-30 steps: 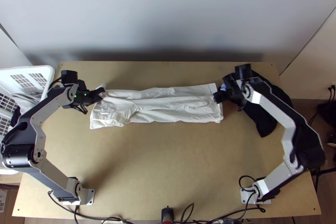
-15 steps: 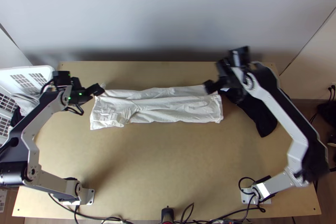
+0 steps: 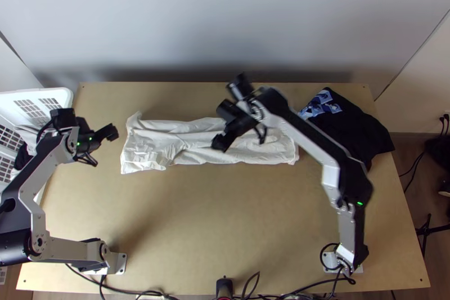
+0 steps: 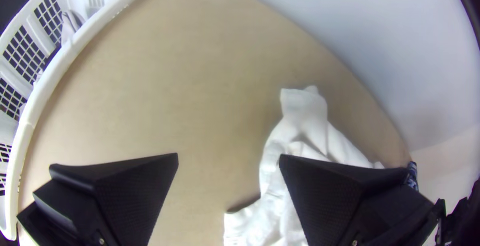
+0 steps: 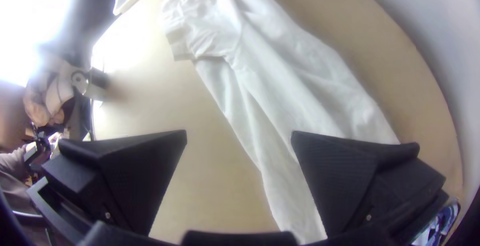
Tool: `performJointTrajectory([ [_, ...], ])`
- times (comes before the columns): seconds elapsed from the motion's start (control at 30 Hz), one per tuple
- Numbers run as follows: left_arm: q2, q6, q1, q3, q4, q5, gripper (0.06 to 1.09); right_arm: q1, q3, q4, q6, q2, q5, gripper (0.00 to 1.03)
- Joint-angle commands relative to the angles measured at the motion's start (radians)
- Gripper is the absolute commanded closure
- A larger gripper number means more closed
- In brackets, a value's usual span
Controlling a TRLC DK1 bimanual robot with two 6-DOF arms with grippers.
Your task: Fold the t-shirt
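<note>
Bunching likely if you close right gripper (image 5: pixel 239 132) off-line on t-shirt (image 3: pixel 191 141); it and left gripper (image 4: pixel 229 155) stand wide open, empty.

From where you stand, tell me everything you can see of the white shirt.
The white shirt looks thin and soft. It lies on the wooden table as a long, narrow strip running left to right, layered lengthwise and wrinkled. What looks like a short sleeve sits at its left end, nearer side; a small corner pokes out on the far side there. The right hand is open above it, the left hand open beyond its left end. Neither grips it.
</note>
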Motion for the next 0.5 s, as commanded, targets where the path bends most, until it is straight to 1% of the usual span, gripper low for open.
performJointTrajectory([
  [0.0, 0.004, -0.003, 0.034, -0.070, 0.028, -0.021, 0.10, 0.071, 0.127, -0.002, -0.034, 0.177, -0.011, 0.06],
  [0.13, 0.042, -0.044, 0.040, -0.066, 0.038, 0.005, 0.10, 0.065, 0.176, -0.002, -0.034, 0.254, -0.011, 0.06],
  [0.2, 0.064, -0.083, 0.054, -0.064, 0.041, 0.051, 0.10, 0.062, 0.187, 0.004, -0.034, 0.282, -0.011, 0.06],
  [0.23, 0.076, -0.106, 0.062, -0.061, 0.042, 0.081, 0.10, 0.061, 0.190, 0.010, -0.034, 0.292, -0.011, 0.06],
  [0.37, 0.105, -0.193, 0.091, -0.053, 0.047, 0.254, 0.10, 0.061, 0.210, 0.016, -0.031, 0.329, -0.011, 0.06],
  [0.47, 0.124, -0.258, 0.103, -0.055, 0.079, 0.384, 0.10, 0.062, 0.216, 0.021, -0.023, 0.343, -0.011, 0.06],
])
